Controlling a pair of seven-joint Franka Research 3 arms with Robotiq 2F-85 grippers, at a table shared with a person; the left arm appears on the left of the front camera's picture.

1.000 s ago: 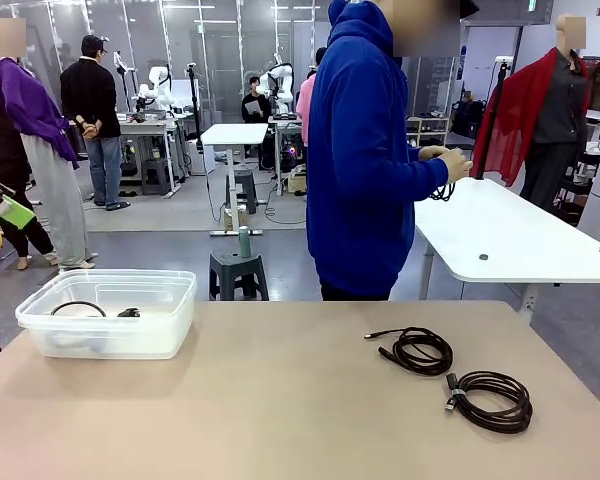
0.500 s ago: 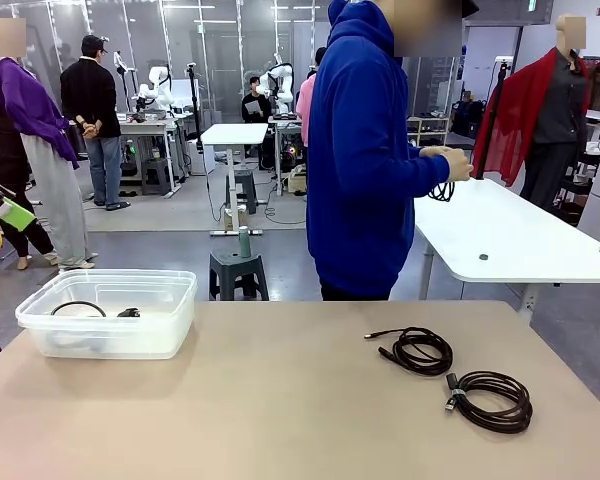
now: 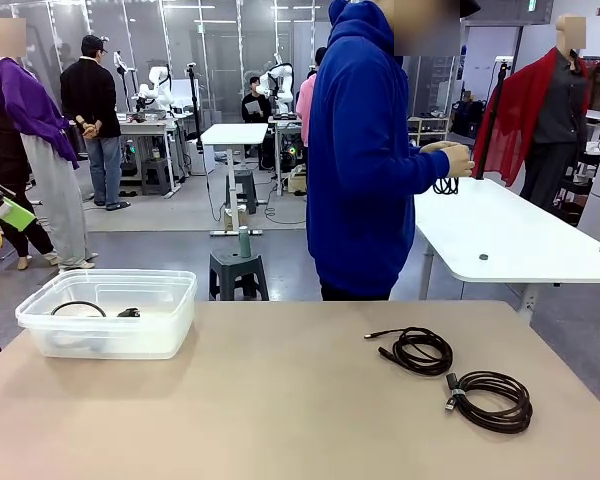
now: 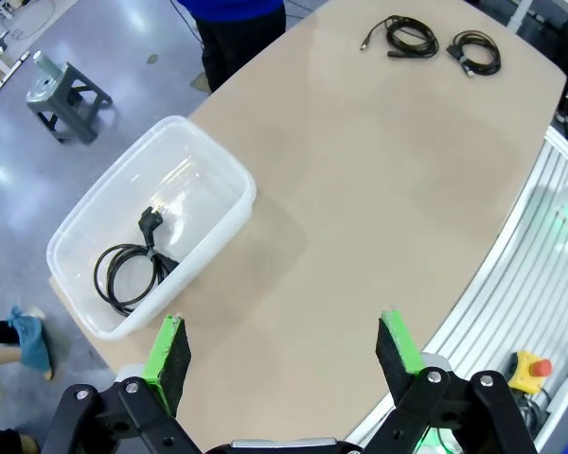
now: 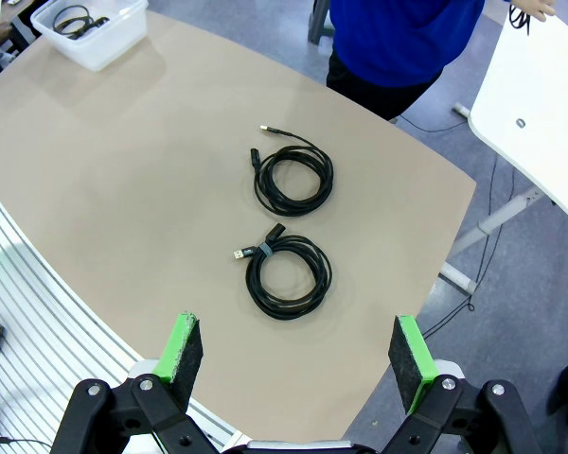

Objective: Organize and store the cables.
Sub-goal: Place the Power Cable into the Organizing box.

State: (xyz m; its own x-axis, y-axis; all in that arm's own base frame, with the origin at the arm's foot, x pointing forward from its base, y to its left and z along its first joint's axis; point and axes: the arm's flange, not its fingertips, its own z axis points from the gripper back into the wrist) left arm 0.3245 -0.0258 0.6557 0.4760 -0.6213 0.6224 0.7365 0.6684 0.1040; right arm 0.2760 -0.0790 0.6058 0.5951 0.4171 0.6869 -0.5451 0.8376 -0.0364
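1. Jaws gape empty on left gripper and right gripper.
2. Left wrist: coiled cable inside clear bin, left corner of table.
3. Right wrist: two cable coils on right side of table.
4. Front: person's hand holds another cable.

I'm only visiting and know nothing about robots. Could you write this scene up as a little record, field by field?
Table: tan, shared with a person
Bin: clear, at the robot's left, one coiled cable inside
Loose cables: farther coil and nearer coil, close together at the robot's right
Person: turned toward a white side table, hand holding another cable
Left pincer: open, empty, above the bin end
Right pincer: open, empty, above the two coils
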